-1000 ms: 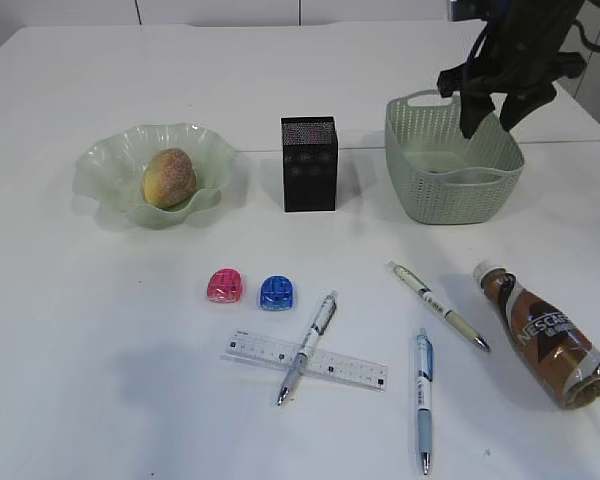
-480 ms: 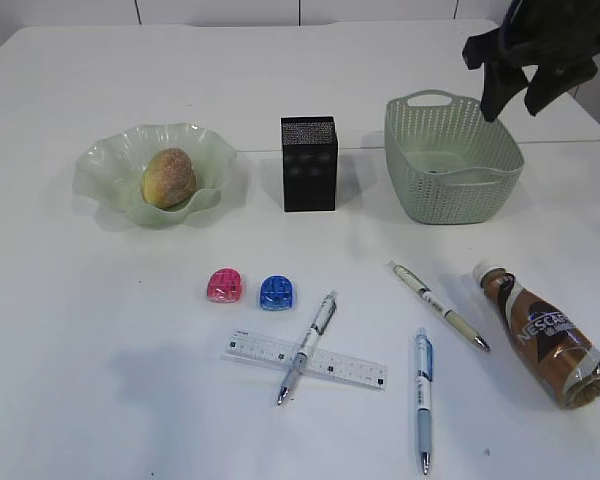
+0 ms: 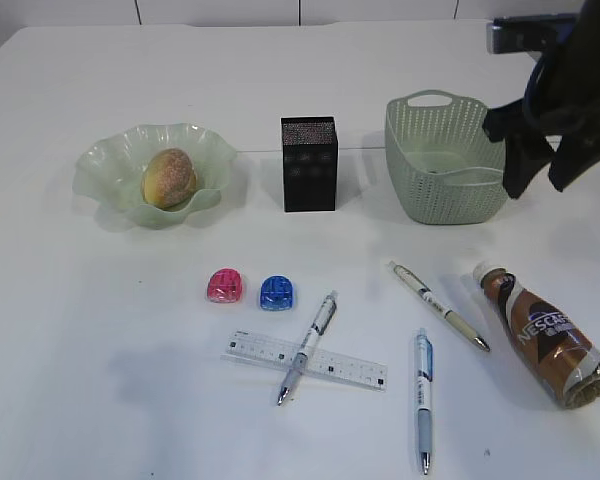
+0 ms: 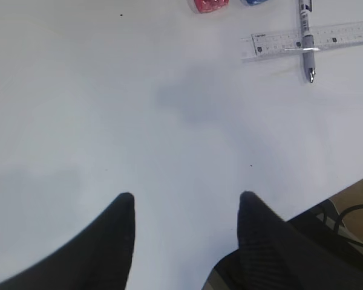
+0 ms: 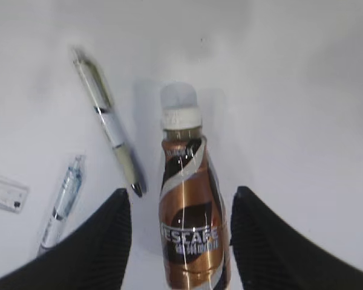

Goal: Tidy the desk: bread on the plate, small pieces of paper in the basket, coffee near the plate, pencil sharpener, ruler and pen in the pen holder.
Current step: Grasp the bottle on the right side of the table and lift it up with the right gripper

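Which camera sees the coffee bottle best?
The right wrist view: the coffee bottle fills the middle, lying between the open fingers, cap and label clear. The exterior view shows it smaller, lying whole near the right edge. The left wrist view misses it.

Bright, even overhead light — soft shadows on the white table (image 3: 100,330), right wrist view slightly blurred.

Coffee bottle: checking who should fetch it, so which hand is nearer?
Right. The right hand hangs open directly above the lying coffee bottle; the left hand hovers over bare table far off.
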Motion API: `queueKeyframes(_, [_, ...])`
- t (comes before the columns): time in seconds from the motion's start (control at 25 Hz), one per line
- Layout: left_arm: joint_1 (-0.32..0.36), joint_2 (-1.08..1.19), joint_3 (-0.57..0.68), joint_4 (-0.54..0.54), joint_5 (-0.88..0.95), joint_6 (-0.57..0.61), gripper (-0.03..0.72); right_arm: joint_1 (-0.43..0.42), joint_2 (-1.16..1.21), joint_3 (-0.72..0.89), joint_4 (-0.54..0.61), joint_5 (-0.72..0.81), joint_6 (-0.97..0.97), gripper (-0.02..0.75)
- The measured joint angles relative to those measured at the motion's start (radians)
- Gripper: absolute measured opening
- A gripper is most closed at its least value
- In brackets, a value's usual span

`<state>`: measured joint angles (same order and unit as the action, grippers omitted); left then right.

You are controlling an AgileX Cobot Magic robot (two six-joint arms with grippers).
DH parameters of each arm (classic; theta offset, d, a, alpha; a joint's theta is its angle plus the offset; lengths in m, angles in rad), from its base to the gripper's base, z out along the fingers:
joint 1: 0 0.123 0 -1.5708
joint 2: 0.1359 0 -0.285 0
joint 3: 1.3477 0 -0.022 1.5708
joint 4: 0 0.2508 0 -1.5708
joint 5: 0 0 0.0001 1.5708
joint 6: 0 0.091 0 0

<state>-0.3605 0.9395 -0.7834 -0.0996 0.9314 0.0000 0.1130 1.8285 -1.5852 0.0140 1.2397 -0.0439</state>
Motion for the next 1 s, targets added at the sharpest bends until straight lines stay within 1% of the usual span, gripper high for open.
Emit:
queueKeyframes(0.12, [0.000,0.000,0.000,0.000,0.000,0.000,0.384,0.000,-0.040,0.087,0.006,-0.002,-0.005,0.426])
queueKeyframes(0.2, [0.000,0.000,0.000,0.000,0.000,0.000,0.384,0.000,-0.058,0.112,0.006,-0.004,-0.005,0.426])
queueKeyframes(0.28, [0.000,0.000,0.000,0.000,0.000,0.000,0.384,0.000,-0.115,0.174,0.006,-0.006,-0.008,0.426])
queueKeyframes(0.56, [0.000,0.000,0.000,0.000,0.000,0.000,0.384,0.000,-0.217,0.252,0.008,-0.006,-0.010,0.426])
queueKeyframes(0.76, [0.000,0.000,0.000,0.000,-0.011,0.000,0.384,0.000,-0.244,0.299,0.008,-0.010,-0.010,0.426])
queueKeyframes(0.84, [0.000,0.000,0.000,0.000,-0.014,0.000,0.384,0.000,-0.267,0.351,0.008,-0.014,-0.012,0.426])
queueKeyframes(1.0, [0.000,0.000,0.000,0.000,-0.026,0.000,0.384,0.000,-0.327,0.458,0.008,-0.076,-0.028,0.426])
